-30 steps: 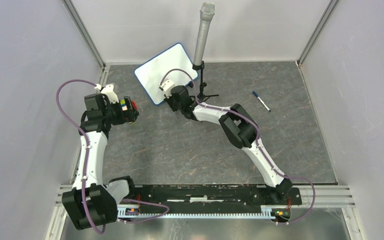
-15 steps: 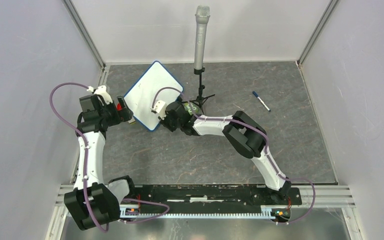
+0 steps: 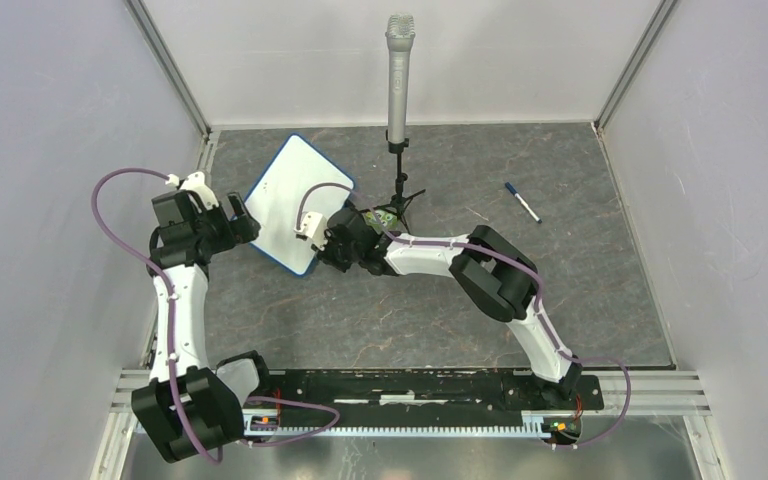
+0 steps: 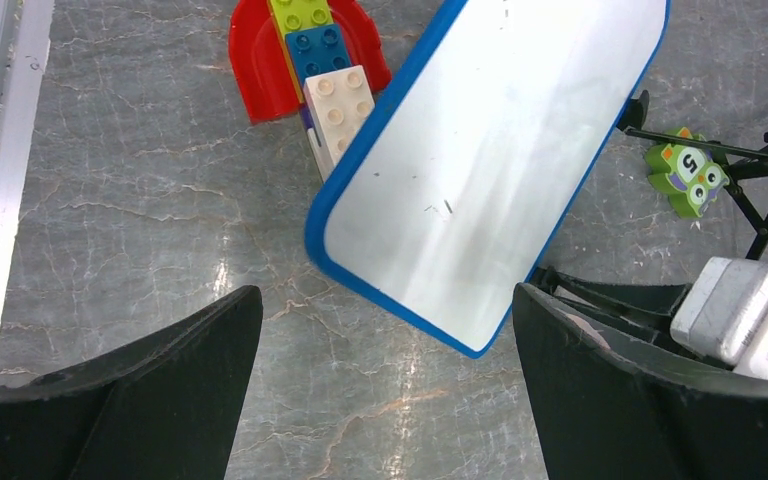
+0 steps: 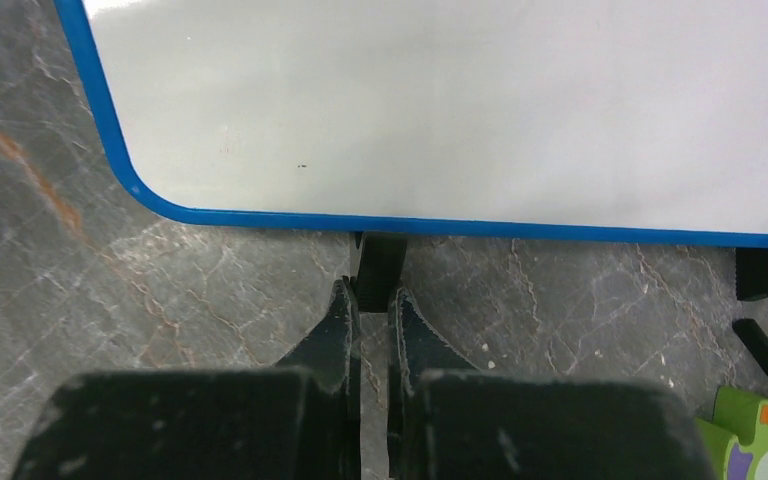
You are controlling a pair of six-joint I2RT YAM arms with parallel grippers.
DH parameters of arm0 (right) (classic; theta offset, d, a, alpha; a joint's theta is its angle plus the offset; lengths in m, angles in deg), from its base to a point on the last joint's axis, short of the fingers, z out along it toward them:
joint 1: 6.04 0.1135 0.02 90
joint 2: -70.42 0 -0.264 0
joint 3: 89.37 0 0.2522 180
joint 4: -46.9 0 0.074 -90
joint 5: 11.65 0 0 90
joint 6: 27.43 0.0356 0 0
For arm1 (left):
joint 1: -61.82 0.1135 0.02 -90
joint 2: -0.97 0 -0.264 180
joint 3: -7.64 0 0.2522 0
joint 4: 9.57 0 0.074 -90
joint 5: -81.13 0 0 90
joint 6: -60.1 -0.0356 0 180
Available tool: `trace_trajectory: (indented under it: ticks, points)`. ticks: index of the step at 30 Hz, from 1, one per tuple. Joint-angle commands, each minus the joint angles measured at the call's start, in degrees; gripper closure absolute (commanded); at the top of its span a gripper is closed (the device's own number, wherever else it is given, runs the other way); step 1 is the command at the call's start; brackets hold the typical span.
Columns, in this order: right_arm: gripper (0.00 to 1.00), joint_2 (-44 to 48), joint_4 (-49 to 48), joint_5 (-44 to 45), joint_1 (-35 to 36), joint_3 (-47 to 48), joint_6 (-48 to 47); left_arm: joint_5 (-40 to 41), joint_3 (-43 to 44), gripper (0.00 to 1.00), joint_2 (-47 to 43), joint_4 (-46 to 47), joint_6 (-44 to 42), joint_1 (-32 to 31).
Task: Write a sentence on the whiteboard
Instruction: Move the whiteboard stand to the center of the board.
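Observation:
The whiteboard (image 3: 282, 203) is a white board with a blue edge, lying tilted left of centre. Its face (image 4: 490, 160) is plain white with a few small specks; the sentence is out of view. My right gripper (image 5: 372, 292) is shut on the whiteboard's small black foot (image 5: 378, 262), which sticks out under the near long edge (image 5: 460, 226). In the top view that gripper (image 3: 320, 250) sits at the board's right side. My left gripper (image 4: 385, 296) stands wide open just off the board's left corner, nothing between its fingers (image 4: 190, 350).
A microphone (image 3: 397, 70) on a black tripod stand (image 3: 401, 195) rises behind the board. A blue marker (image 3: 523, 202) lies at the right. Stacked toy bricks on a red piece (image 4: 305, 55) sit partly under the board. A green toy with two big round eyes is beside the tripod.
The right gripper has pulled the whiteboard from the back centre toward the left and nearer, turning it. The left gripper has shifted slightly left; the bricks now lie beneath the board's edge.

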Motion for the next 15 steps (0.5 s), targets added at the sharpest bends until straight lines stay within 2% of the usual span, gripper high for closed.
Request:
trace_trajectory:
  ticks: [1, 15]
  points:
    - [1.00, -0.31, -0.50, -2.68, 1.77, 4.20, -2.26, -0.79, 1.54, 0.00, -1.04, 0.95, 2.83, 0.93]
    - [1.00, 9.76, -4.58, -0.62, 2.86, -14.24, 2.53, -1.66, 1.20, 0.00, -0.99, 1.42, 2.98, 1.83]
